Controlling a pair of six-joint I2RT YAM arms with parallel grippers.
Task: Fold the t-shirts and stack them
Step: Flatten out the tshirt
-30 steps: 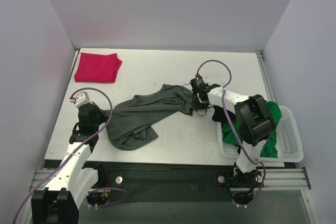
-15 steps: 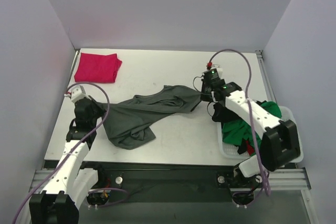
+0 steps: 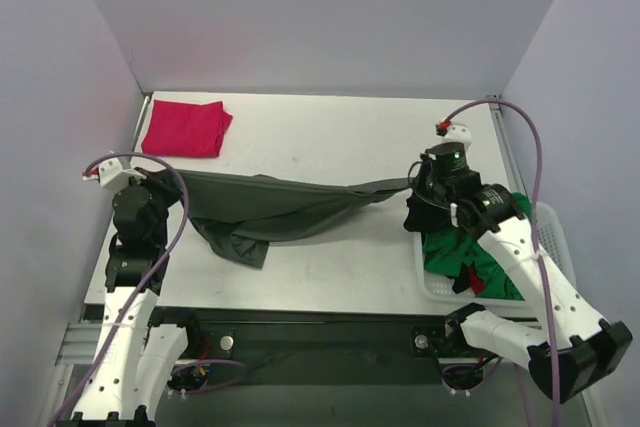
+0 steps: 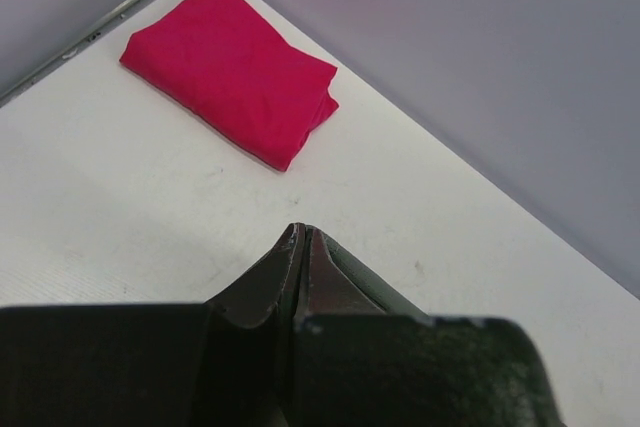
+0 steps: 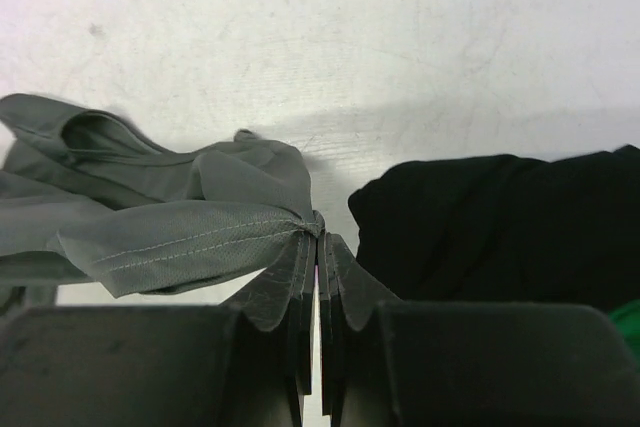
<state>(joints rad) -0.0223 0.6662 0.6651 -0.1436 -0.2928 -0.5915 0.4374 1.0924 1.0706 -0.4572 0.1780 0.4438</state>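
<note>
Left claw and right claw each clamped on opposite ends of grey-green shirt, strung over table. I read step as spreading; next: lay flat, keep tension.

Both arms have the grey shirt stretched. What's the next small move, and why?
Probably raise both ends a little, keeping tension: the grey-green shirt spans between the shut jaws, yet its left part sags, bunched on the table.
</note>
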